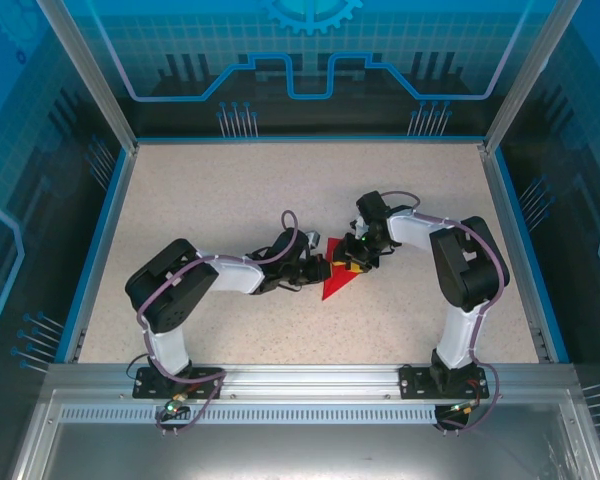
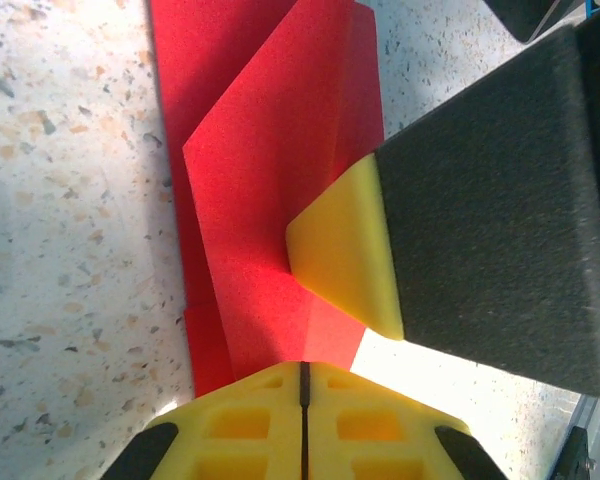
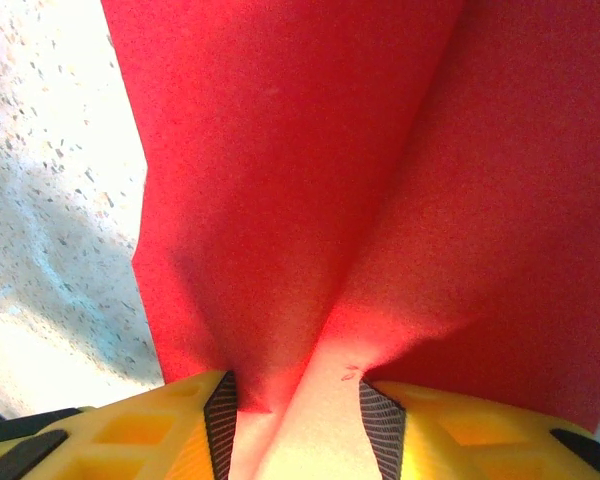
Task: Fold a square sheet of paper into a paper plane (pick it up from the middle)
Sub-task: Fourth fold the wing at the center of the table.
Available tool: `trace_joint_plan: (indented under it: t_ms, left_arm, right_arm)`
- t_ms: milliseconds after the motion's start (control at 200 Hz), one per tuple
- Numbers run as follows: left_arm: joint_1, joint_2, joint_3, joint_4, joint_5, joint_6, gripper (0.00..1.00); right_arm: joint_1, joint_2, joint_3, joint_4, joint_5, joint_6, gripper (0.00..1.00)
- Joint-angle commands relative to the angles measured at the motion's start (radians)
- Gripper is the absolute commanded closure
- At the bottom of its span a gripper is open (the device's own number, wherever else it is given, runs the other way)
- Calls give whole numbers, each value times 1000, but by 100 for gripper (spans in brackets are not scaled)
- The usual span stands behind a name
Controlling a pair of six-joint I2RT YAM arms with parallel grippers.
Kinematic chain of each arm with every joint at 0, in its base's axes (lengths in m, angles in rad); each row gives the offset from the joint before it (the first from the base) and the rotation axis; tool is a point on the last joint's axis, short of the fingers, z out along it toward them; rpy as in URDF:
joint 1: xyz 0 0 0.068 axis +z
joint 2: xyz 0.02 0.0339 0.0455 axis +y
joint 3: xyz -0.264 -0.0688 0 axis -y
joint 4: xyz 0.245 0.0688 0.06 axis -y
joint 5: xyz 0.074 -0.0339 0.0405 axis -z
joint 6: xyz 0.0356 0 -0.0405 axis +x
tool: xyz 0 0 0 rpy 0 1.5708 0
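The thin bright red paper sheet (image 1: 332,285) is partly folded, not yet a plane; the left gripper (image 2: 303,395) sits closed at its end, and the right gripper (image 3: 292,400) narrowly straddles a raised ridge.

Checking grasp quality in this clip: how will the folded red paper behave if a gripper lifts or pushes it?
Probably floppy: the red paper is thin, with a flap standing off the layer beneath. Likely very light, so a push may slide it on the speckled table. Its creases probably add some stiffness along the folds.
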Motion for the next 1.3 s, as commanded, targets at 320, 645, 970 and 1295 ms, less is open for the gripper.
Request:
trace_joint_plan:
  t_ms: [320, 645, 970, 1295]
  left_arm:
    - [7, 43, 46, -55, -13, -5, 94]
    - [7, 56, 55, -74, -23, -5, 94]
    - [7, 66, 51, -80, -24, -2, 94]
    - [7, 65, 38, -78, -27, -5, 94]
  right_arm:
    - [21, 133, -49, -80, 205, -20, 57]
    - [22, 146, -43, -85, 214, -20, 57]
    - [29, 169, -32, -88, 213, -31, 58]
    - [35, 190, -22, -96, 227, -30, 58]
